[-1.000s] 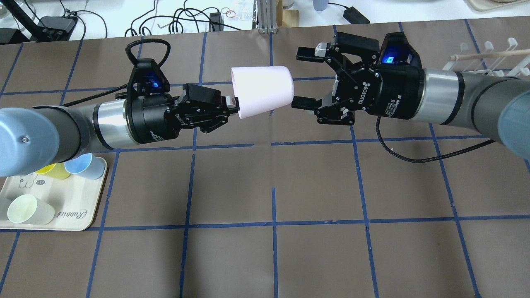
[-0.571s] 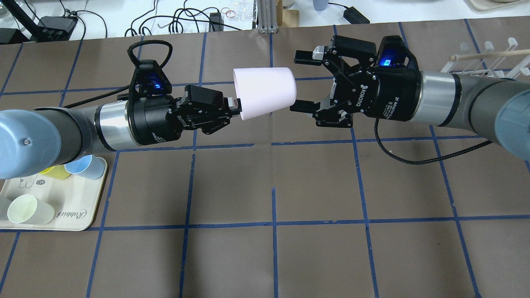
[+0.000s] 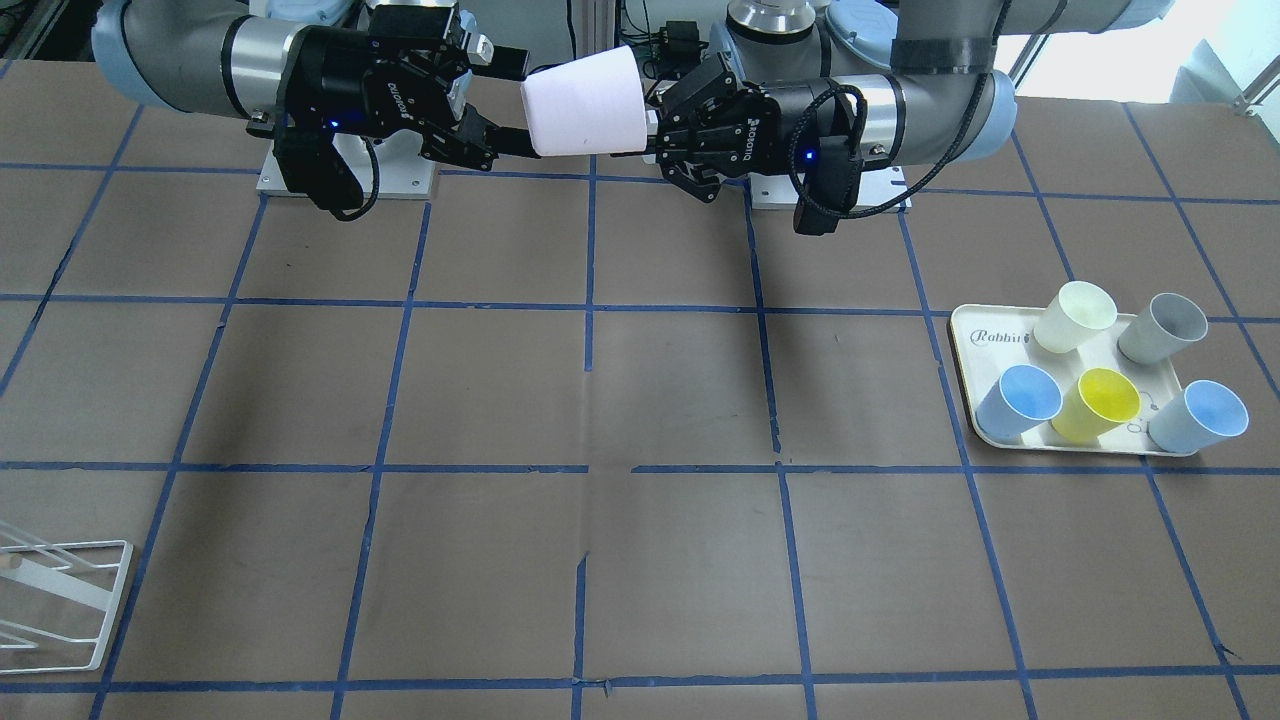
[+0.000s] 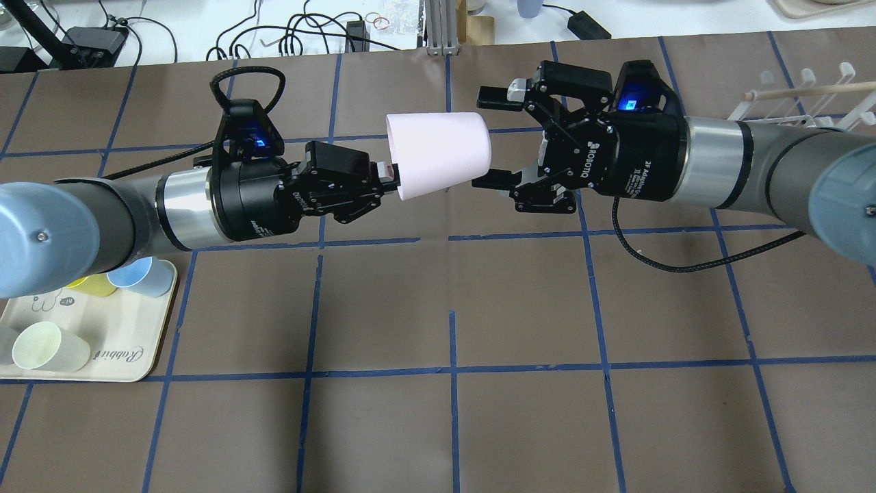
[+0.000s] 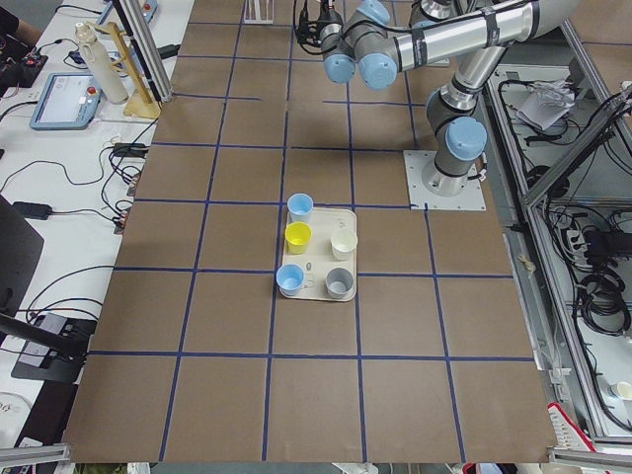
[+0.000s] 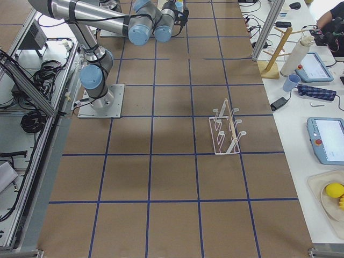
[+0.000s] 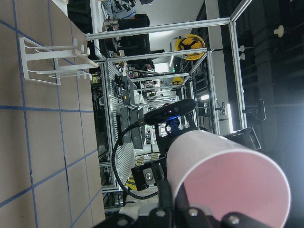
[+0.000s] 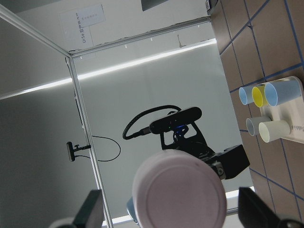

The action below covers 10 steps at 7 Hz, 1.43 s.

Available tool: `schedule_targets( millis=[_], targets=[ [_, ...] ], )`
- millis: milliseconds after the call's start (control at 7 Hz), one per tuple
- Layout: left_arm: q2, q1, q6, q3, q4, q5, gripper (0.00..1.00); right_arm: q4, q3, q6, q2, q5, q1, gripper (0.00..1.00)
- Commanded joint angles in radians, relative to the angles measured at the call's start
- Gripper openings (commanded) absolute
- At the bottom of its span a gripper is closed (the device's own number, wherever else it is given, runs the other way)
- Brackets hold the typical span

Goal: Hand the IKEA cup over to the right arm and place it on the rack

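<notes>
The pale pink IKEA cup [image 4: 438, 154] lies on its side in the air above the far middle of the table; it also shows in the front view [image 3: 585, 105]. My left gripper [image 4: 390, 177] is shut on the cup's rim at its wide end. My right gripper [image 4: 487, 139] is open, with one finger on each side of the cup's narrow base end and not touching it. The right wrist view shows the cup's base [image 8: 178, 194] between the spread fingers [image 8: 90, 209]. The white wire rack [image 4: 807, 96] stands at the far right.
A cream tray [image 4: 116, 342] marked "Rabbit" sits at the near left with several cups: yellow [image 3: 1100, 400], blue [image 3: 1020, 395], cream [image 3: 1075, 315], grey [image 3: 1165, 325]. Cables and tools lie beyond the table's far edge.
My right gripper has moved slightly left toward the cup, and its open fingers still straddle the cup's base. My left gripper and the cup have barely moved.
</notes>
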Motion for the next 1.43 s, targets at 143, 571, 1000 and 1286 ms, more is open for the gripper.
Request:
schedule_targets(
  millis=[143, 571, 1000, 1286],
  targets=[
    [0.002, -0.001, 0.0, 0.0, 0.0, 0.0, 0.0, 0.002, -0.001, 0.015, 0.003, 0.002, 0.001, 0.79],
    [0.005, -0.001, 0.0, 0.002, -0.002, 0.002, 0.0, 0.002, -0.001, 0.034, 0.002, -0.001, 0.002, 0.71],
    [0.006, -0.001, -0.003, 0.002, 0.0, 0.005, 0.05, 0.002, -0.002, 0.034, 0.003, -0.001, 0.001, 0.39],
    [0.008, -0.001, -0.008, 0.002, -0.002, 0.005, 0.82, 0.002, -0.004, 0.034, 0.003, -0.001, -0.002, 0.3]
  ],
)
